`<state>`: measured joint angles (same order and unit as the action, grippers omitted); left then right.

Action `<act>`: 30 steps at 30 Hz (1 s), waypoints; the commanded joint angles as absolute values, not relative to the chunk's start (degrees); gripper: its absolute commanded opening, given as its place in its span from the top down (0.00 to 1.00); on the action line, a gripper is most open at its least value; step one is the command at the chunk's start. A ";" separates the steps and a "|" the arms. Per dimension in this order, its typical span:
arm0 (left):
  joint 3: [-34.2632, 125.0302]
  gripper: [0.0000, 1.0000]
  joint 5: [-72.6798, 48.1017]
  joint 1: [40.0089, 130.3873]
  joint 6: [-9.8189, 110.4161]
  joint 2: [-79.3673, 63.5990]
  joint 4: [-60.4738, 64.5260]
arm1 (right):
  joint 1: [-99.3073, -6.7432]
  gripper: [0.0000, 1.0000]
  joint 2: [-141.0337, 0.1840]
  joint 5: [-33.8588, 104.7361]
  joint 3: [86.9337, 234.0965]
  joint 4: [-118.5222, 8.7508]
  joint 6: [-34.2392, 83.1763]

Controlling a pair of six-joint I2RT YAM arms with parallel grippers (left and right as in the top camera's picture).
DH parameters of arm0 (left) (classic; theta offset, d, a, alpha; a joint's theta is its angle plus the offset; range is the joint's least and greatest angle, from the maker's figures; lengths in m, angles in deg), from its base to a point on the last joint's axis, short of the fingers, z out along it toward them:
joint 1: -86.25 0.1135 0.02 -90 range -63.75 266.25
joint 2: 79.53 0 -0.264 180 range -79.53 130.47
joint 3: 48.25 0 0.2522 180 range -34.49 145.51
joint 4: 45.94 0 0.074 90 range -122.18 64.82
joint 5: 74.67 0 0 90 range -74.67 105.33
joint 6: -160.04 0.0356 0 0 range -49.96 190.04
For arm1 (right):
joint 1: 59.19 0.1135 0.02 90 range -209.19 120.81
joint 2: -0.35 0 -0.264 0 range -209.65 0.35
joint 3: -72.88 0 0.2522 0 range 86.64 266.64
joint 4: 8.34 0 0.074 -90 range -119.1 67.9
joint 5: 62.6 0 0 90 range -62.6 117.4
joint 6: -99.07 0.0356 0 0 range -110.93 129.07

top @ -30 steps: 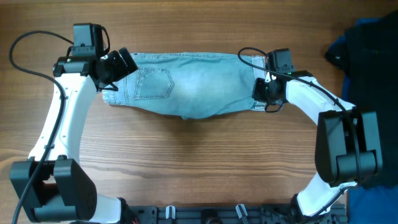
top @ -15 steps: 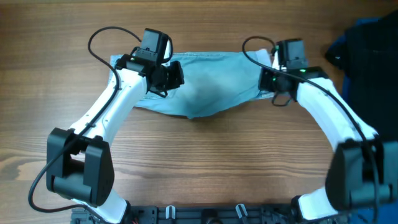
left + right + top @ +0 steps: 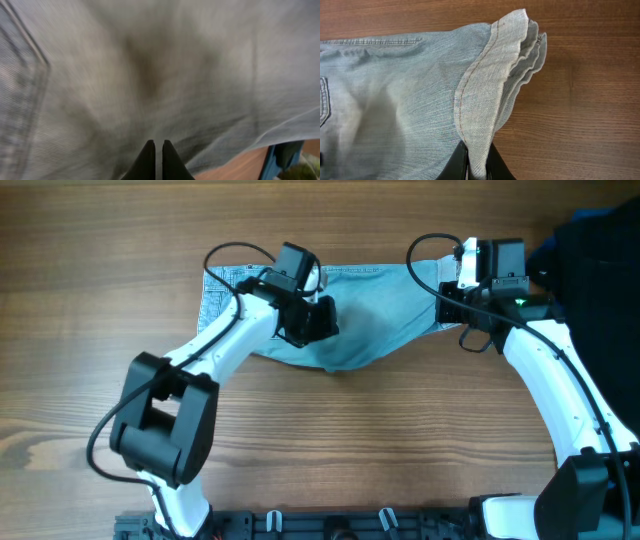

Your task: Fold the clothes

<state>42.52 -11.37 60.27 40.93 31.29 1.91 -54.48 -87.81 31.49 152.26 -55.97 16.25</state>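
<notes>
Left claw point(image 3: 318, 321) is empty and right claw point(image 3: 476, 151) pinches the jeans point(image 3: 372, 305) over a wooden table point(image 3: 400, 445).

We find the jeans point(image 3: 375, 330) lying in from the far edge of the table point(image 3: 330, 450), stretched left to right near its middle. The left gripper point(image 3: 318, 320) sits on the middle of the jeans. The right gripper point(image 3: 448, 308) is at their right end, pinching the hem. A heap of cloth point(image 3: 590, 240) lies in the far right corner.

No text, label or number is legible anywhere.
</notes>
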 commanded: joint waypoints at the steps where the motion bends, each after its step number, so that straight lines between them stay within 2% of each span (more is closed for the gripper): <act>1: 42.61 0.96 -12.14 59.22 40.61 33.61 5.58 | -54.72 0.96 -86.37 32.54 153.82 -55.81 15.09; 9: 41.27 0.96 -0.92 57.56 39.27 33.96 6.34 | -54.72 0.96 -86.37 32.54 153.82 -55.86 15.14; 18: 39.53 0.96 -0.42 55.48 38.00 38.79 5.29 | -54.72 0.96 -86.37 32.54 153.82 -56.75 15.11; 24: 44.55 0.96 -0.11 55.61 38.05 35.18 5.29 | -54.72 0.96 -86.37 32.30 153.82 -56.71 15.09; 30: 48.75 0.96 12.10 55.59 38.05 34.49 1.34 | -54.72 0.95 -86.37 32.35 153.82 -56.40 15.09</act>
